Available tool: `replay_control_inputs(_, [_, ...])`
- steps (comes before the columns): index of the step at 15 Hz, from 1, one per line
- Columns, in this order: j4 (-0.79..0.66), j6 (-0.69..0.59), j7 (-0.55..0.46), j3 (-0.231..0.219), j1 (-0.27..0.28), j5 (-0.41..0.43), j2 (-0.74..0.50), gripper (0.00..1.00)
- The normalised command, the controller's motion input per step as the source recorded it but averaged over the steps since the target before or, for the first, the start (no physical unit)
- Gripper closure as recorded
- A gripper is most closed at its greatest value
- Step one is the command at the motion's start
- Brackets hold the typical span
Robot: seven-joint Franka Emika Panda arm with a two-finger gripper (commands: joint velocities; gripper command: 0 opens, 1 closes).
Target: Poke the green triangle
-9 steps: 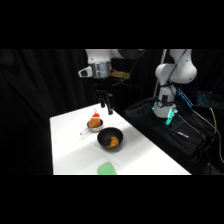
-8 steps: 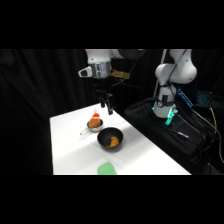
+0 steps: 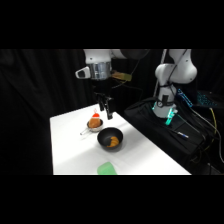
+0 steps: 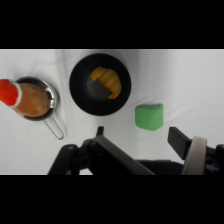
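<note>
The green triangle (image 3: 107,168) lies flat at the tabletop's (image 3: 67,140) near edge, just beside the black bowl (image 3: 110,139) as seen from the hand (image 3: 106,111). The hand hangs high near the far edge, beside a small metal pan (image 3: 94,123) — well apart from the triangle, which lies straight ahead of the fingers. In the wrist view the fingers stand spread, holding nothing. The coming move likely runs toward the near edge, then down. No readable writing or labels — none on any item.
</note>
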Motion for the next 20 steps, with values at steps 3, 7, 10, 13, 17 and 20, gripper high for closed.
replay_control_inputs(3, [0.76, -0.19, 0.33, 0.027, 0.107, -0.172, 0.51, 0.00])
replay_control_inputs(7, [0.75, -0.24, 0.23, -0.031, 0.094, -0.145, 0.50, 0.37])
replay_control_inputs(10, [0.46, -0.21, 0.13, -0.044, 0.101, -0.084, 0.33, 0.78])
replay_control_inputs(13, [0.15, -0.05, 0.10, -0.039, 0.100, -0.051, 0.17, 1.00])
replay_control_inputs(17, [-0.02, 0.16, 0.03, -0.022, 0.092, -0.051, 0.13, 0.97])
replay_control_inputs(20, [0.03, 0.24, -0.05, -0.014, 0.080, -0.067, 0.21, 0.97])
